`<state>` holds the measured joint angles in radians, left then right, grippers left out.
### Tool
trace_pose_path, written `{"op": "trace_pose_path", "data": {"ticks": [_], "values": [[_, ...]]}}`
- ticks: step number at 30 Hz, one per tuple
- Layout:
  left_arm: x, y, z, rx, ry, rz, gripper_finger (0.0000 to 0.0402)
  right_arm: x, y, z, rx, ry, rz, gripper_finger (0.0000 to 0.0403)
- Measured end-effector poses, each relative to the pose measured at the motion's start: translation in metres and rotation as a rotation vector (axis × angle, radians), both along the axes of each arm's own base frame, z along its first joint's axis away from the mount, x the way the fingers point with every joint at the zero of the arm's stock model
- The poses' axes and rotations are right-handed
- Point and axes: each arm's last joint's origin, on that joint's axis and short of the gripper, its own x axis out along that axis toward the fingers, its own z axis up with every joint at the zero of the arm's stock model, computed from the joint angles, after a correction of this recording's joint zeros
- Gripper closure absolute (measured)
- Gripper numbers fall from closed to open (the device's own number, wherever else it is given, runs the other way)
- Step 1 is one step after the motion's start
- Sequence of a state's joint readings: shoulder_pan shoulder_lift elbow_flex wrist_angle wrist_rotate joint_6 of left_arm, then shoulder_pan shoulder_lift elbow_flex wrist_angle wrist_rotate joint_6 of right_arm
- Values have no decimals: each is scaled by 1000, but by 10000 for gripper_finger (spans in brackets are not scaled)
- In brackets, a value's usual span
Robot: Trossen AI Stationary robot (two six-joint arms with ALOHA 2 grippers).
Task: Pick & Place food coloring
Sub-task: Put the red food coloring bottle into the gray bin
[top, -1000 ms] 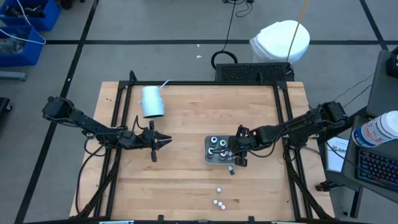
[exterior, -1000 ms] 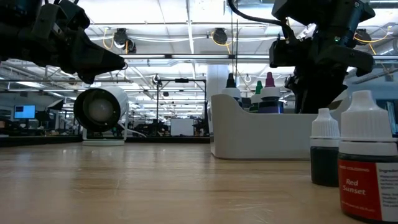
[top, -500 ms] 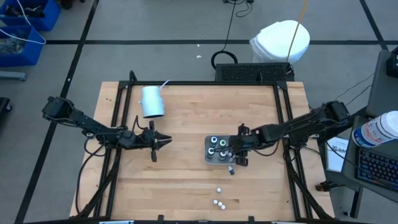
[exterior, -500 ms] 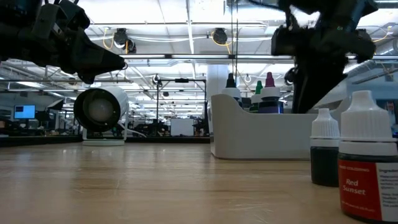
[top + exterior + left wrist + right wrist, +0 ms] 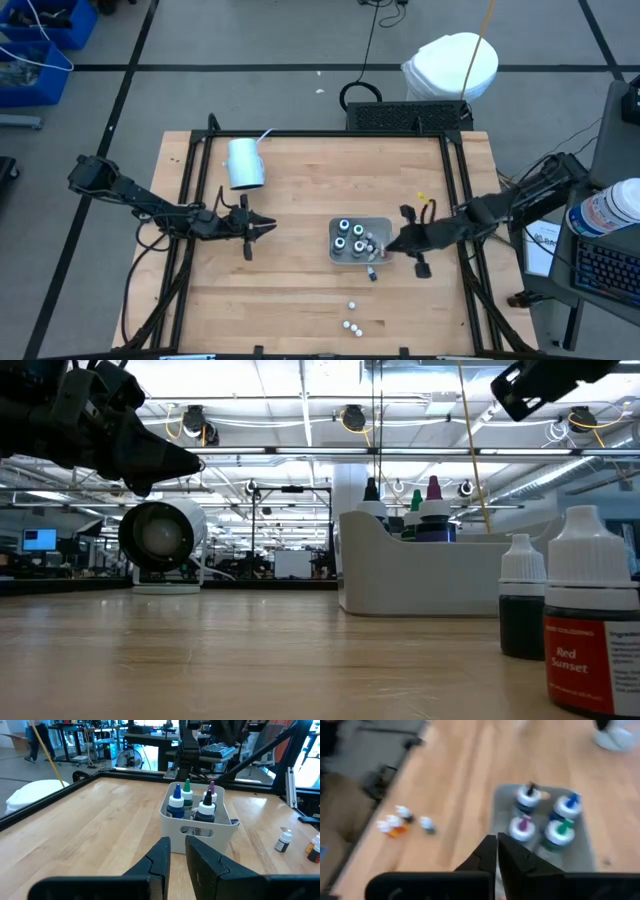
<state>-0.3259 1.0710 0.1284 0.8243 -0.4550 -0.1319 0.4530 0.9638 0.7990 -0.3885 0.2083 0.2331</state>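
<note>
— Where's the food coloring?

— Four bottles (image 5: 350,238) stand upright in the grey tray (image 5: 383,224) at centre frame. I count four white-capped bottles (image 5: 351,319) loose on the table (image 5: 300,200) at lower centre, and one more (image 5: 371,273) just below the tray.

— And your pincers?

— My right pincer (image 5: 389,247) is clenched on nothing, just right of the tray. My left pincer (image 5: 270,227) waits left of centre, nearly closed and empty. The cup (image 5: 244,163) lies toppled at upper left.
</note>
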Motion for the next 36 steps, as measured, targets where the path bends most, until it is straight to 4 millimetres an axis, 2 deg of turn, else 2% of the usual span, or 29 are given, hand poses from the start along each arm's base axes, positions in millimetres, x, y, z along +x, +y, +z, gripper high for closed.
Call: {"op": "trace_pose_path", "data": {"ticks": [5,12,20,23,28,31,34,36], "values": [[0,0,0,-5,-1,0,334,-19,-7,-18,51,-106,69,399],[0,0,-4,9,37,0,334,-45,-22,-59,65,-188,68,402],[-2,-2,-12,50,125,-95,334,-58,-28,-100,38,-356,108,402],[-2,-2,-13,11,129,-84,334,-61,-29,-111,48,-408,108,402],[-1,-1,-5,-89,43,-43,334,-61,-29,-107,90,-510,100,402],[6,-5,9,-145,-28,-111,334,-61,-29,-110,57,-495,111,402],[21,-21,32,-123,-39,-282,334,-61,-29,-107,46,-523,119,402],[36,-38,46,-72,-4,-328,334,-61,-29,-107,46,-528,121,402]]}}
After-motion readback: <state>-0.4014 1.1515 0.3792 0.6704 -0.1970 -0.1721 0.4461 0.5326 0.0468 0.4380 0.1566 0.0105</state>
